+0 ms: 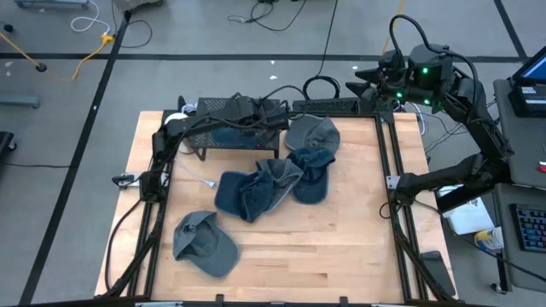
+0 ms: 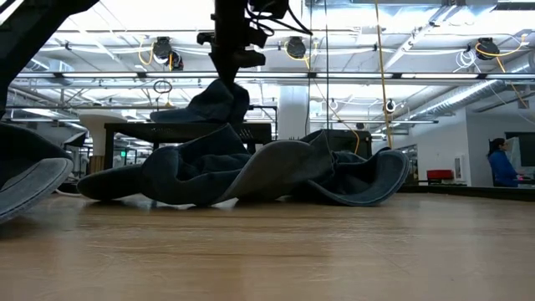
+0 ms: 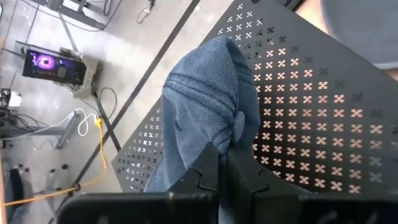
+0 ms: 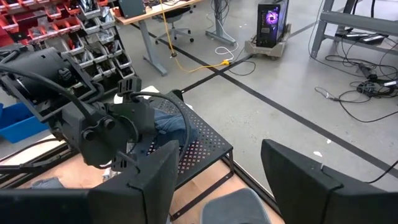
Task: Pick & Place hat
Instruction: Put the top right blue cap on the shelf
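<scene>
1. The left gripper (image 3: 225, 163) is clamped on a blue denim hat (image 3: 208, 106), which sits directly ahead of its fingertips over the perforated black rack (image 3: 311, 112).
2. The hat looks soft, light and floppy; a bunched fold of the crown likely gives the surest hold.
3. The right gripper (image 4: 221, 171) waits with fingers spread, well apart from the hat pile (image 1: 273, 183).

One blue denim hat (image 3: 208, 118) hangs bunched over a perforated black rack (image 3: 311, 112). Several more hats (image 1: 273, 181) lie heaped mid-worktop. A grey hat (image 1: 205, 243) sits apart near the front-left.
</scene>
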